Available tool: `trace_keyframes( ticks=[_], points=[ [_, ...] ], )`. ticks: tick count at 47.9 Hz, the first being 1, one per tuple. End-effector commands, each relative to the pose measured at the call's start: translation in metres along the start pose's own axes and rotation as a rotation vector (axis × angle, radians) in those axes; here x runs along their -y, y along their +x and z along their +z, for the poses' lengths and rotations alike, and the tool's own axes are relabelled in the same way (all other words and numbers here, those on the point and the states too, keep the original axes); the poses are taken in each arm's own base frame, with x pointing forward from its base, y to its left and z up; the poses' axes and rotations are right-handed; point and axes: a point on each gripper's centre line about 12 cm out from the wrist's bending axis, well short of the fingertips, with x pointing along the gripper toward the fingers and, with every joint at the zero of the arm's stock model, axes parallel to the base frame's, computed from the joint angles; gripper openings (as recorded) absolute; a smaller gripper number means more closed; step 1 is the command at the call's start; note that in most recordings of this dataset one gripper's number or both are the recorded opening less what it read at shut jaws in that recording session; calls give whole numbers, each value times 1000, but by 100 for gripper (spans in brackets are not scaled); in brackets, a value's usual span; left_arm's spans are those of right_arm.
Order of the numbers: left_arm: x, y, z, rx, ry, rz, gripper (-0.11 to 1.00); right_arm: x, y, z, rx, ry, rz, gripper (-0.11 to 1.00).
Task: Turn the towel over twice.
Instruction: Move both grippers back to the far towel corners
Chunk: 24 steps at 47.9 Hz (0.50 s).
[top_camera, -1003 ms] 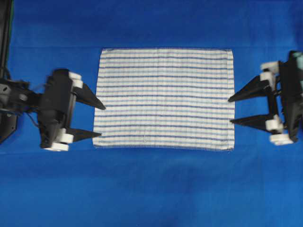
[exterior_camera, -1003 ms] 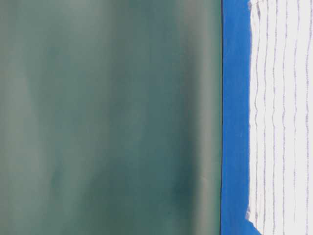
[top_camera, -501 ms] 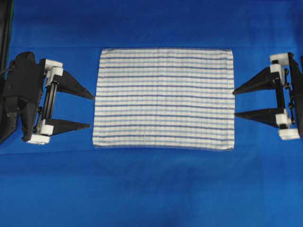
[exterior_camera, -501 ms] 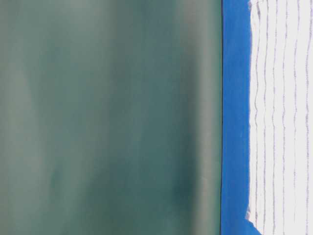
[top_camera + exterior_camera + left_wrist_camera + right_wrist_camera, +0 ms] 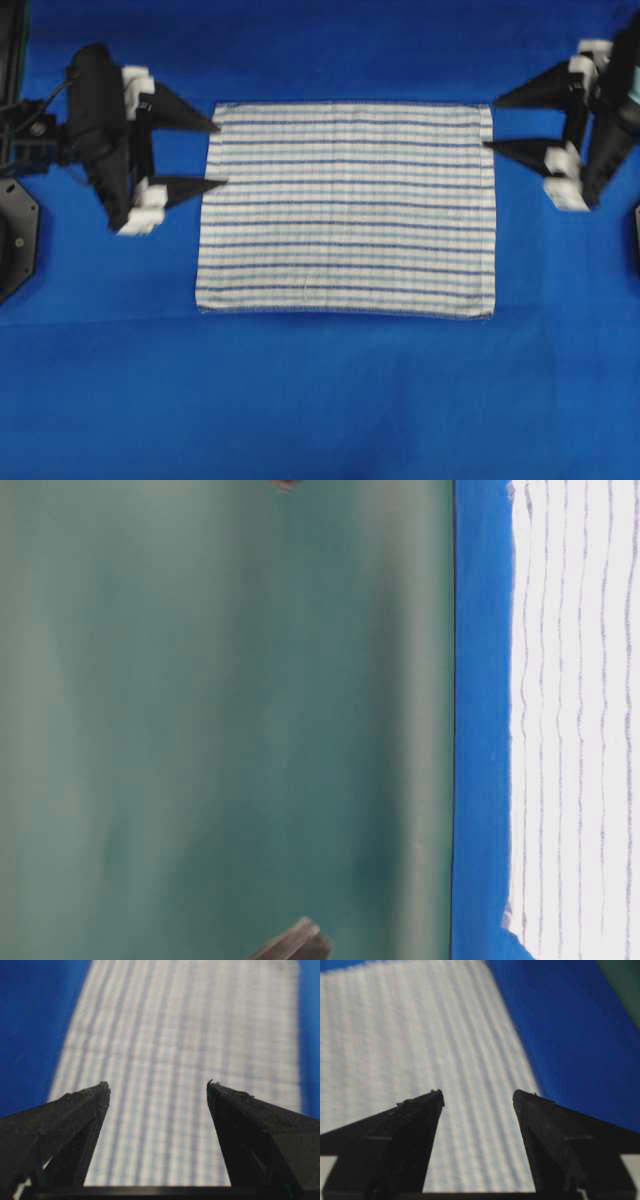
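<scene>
The towel (image 5: 345, 208), white with thin blue stripes, lies flat and spread out in the middle of the blue tablecloth (image 5: 320, 400). My left gripper (image 5: 221, 155) is open at the towel's far left corner, its fingertips over the left edge. At the far right corner my right gripper (image 5: 490, 124) is open too, tips at the right edge. In the left wrist view the towel (image 5: 185, 1035) stretches ahead between the wide-apart jaws of the gripper (image 5: 158, 1087). The right wrist view shows the towel (image 5: 420, 1035) beyond the open gripper (image 5: 478, 1095). Nothing is held.
Blue tablecloth surrounds the towel on all sides, with wide room toward the front. The table-level view shows the towel's edge (image 5: 575, 720) against a green backdrop (image 5: 220, 720), with a dark arm part (image 5: 290, 942) at the frame's border.
Both grippers have moved from the near half of the towel's short edges to its far corners. The left one drew back first, then came in. The towel has not moved.
</scene>
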Motion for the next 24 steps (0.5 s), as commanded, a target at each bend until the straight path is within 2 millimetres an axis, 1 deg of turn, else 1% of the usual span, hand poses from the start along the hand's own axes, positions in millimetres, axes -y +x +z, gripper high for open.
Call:
trace_keyframes(
  ticks=[1,6,12,20,24],
  points=[
    [-14,10,-4,2,-4,46,73,15,12,-5,-28,18,-49,63],
    [-31,24,-22,-25,-12,101,74,29,28,-19,-75,38,-85,63],
    [-46,39,-46,-72,-21,145,74,43,47,-38,-141,63,-114,63],
    [-63,56,-74,-118,-45,192,74,54,68,-56,-194,73,-121,63],
    [-70,63,-83,-116,-50,210,74,58,77,-65,-209,83,-120,63]
  ],
)
